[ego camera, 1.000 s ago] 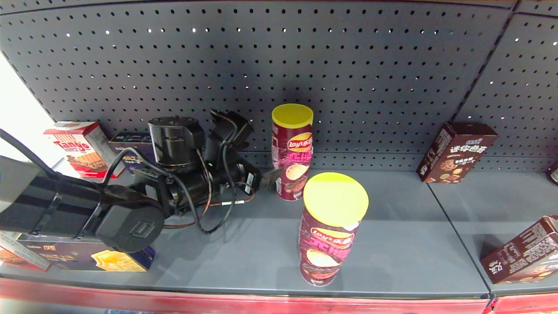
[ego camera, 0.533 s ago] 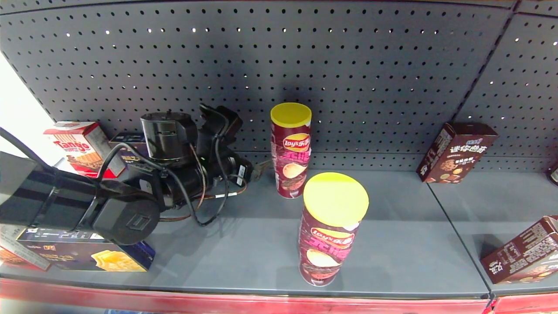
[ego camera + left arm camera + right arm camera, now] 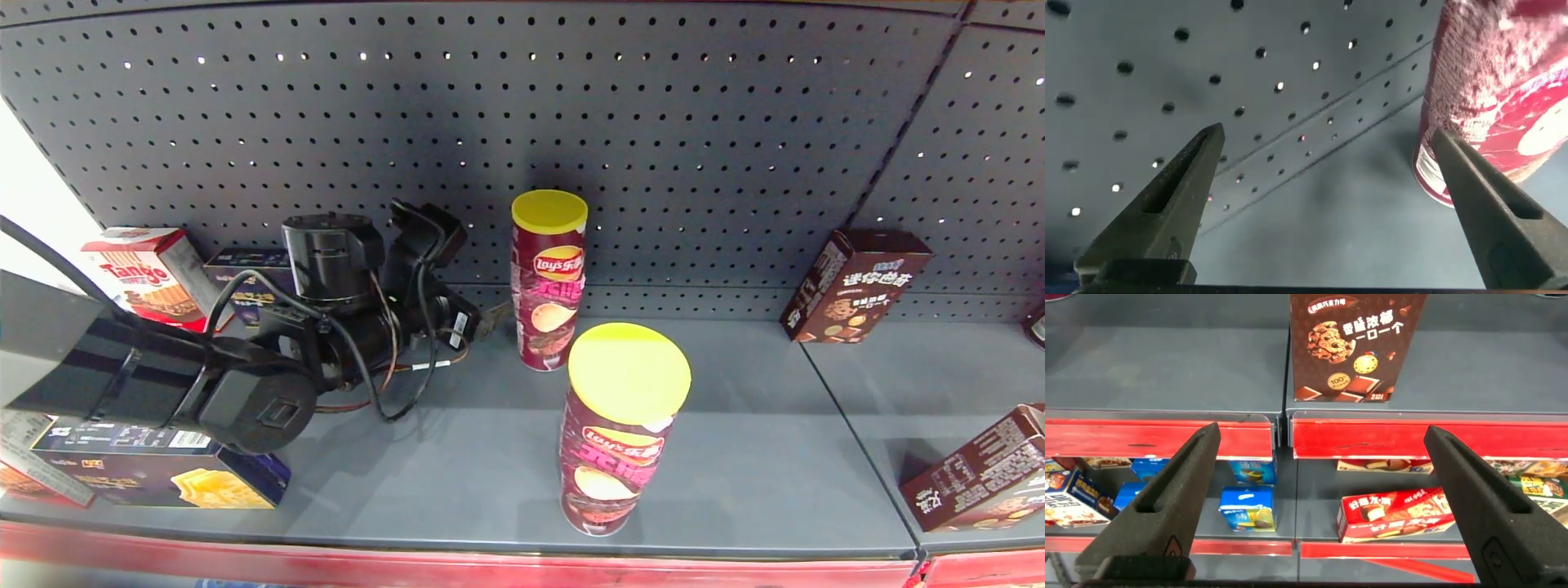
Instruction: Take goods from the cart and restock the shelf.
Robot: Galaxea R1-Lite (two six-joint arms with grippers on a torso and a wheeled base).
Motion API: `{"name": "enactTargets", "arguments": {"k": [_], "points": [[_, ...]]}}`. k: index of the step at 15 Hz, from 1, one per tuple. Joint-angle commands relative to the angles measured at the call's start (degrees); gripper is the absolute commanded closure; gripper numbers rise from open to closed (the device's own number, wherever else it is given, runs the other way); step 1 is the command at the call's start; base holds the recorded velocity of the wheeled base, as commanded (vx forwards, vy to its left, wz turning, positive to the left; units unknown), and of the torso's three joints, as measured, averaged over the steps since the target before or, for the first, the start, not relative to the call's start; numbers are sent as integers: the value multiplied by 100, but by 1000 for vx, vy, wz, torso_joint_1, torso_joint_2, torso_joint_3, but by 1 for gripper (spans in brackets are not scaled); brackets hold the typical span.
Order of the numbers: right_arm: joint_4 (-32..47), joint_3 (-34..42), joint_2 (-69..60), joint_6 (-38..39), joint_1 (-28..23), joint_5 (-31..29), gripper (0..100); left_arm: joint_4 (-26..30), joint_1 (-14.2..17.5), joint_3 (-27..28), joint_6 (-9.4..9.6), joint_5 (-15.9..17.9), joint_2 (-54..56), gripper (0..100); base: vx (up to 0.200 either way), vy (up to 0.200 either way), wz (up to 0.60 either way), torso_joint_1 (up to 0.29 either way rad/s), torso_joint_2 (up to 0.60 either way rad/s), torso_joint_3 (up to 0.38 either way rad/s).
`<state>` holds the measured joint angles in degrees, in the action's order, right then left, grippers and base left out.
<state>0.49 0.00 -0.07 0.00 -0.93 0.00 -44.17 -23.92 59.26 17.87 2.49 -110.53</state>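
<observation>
Two maroon chip cans with yellow lids stand upright on the grey shelf (image 3: 759,457). The rear can (image 3: 547,286) is near the pegboard and the front can (image 3: 618,433) is closer to the shelf's red edge. My left gripper (image 3: 491,316) lies low over the shelf just left of the rear can, apart from it. In the left wrist view the left gripper (image 3: 1327,135) is open with nothing between its fingers, and the rear can (image 3: 1503,90) stands just outside one finger. My right gripper (image 3: 1320,433) is open and holds nothing, in front of lower shelves.
A red-and-white wafer box (image 3: 143,273) and a dark box (image 3: 245,269) stand behind the left arm, and a blue cracker box (image 3: 163,478) lies under it. Brown cookie boxes (image 3: 853,282) (image 3: 980,469) occupy the right. The pegboard wall (image 3: 522,122) closes the back. The right wrist view holds a brown cookie box (image 3: 1358,347).
My left gripper has drawn back to the left, off the rear can, then eased slightly toward it again. The can stands free by the pegboard. The front can has not moved.
</observation>
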Motion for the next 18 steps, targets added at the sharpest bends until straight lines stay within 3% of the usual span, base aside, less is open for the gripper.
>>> {"name": "enactTargets", "arguments": {"k": [1,12,16,18], "points": [[4,0,7,9,5,0,0,5,-25,77,6,-3,-126,0,0,0,0,0,0,0],[4,0,7,0,-4,0,0,-75,-263,60,-3,-99,-232,0,0,0,0,0,0,0],[4,0,7,9,-4,0,0,-259,-298,-450,6,-389,489,0,0,0,0,0,0,0],[4,0,7,0,5,0,0,-268,-263,-811,50,-811,1016,0,0,0,0,0,0,0]]}}
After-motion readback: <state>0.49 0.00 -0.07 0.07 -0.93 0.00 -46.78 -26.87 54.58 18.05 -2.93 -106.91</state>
